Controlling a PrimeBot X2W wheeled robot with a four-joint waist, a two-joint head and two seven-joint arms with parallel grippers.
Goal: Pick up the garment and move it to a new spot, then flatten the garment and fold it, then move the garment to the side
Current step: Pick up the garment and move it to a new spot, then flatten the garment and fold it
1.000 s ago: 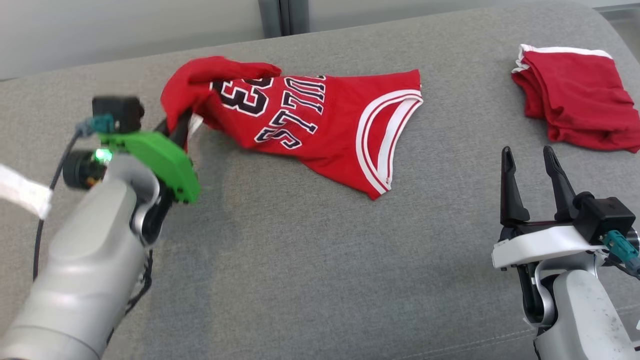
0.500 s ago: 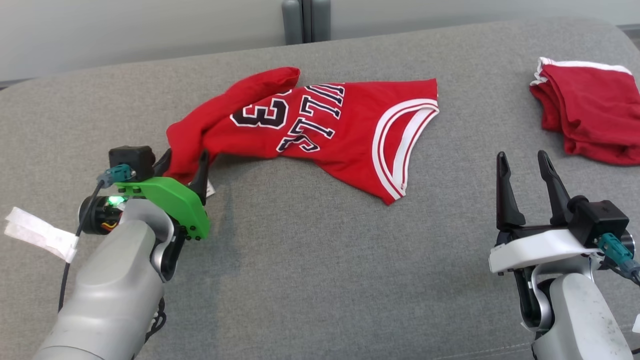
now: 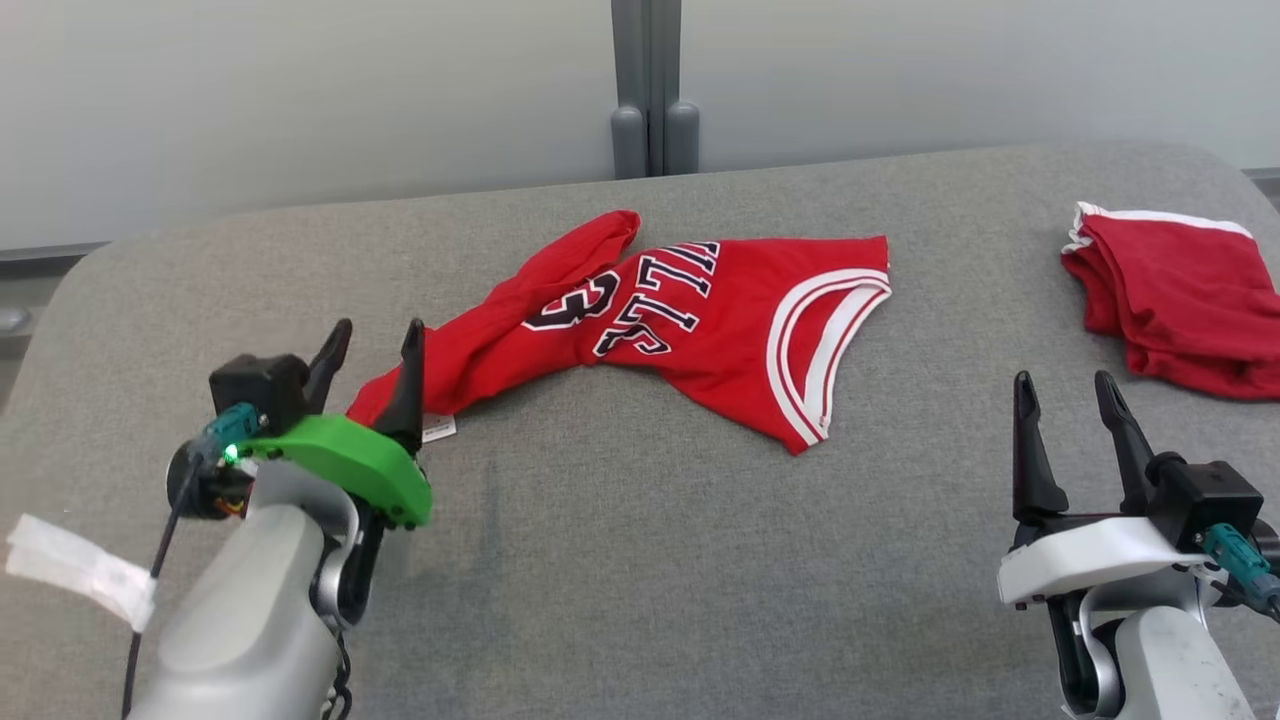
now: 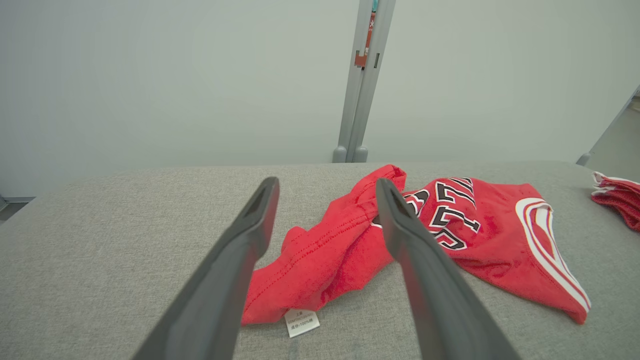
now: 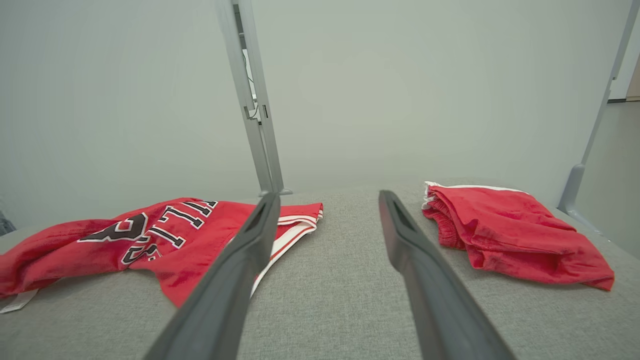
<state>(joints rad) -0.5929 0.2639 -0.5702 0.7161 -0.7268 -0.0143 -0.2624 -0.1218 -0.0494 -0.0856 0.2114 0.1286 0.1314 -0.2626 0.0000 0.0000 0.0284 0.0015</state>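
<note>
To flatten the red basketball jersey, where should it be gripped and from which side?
Likely the bunched end of the red basketball jersey beside its white care label, approached from the near left by the left gripper, jaws open. The cloth there is rolled into a raised ridge, easy to pinch; the white-trimmed neckline end lies flat on the grey fabric cushion.
</note>
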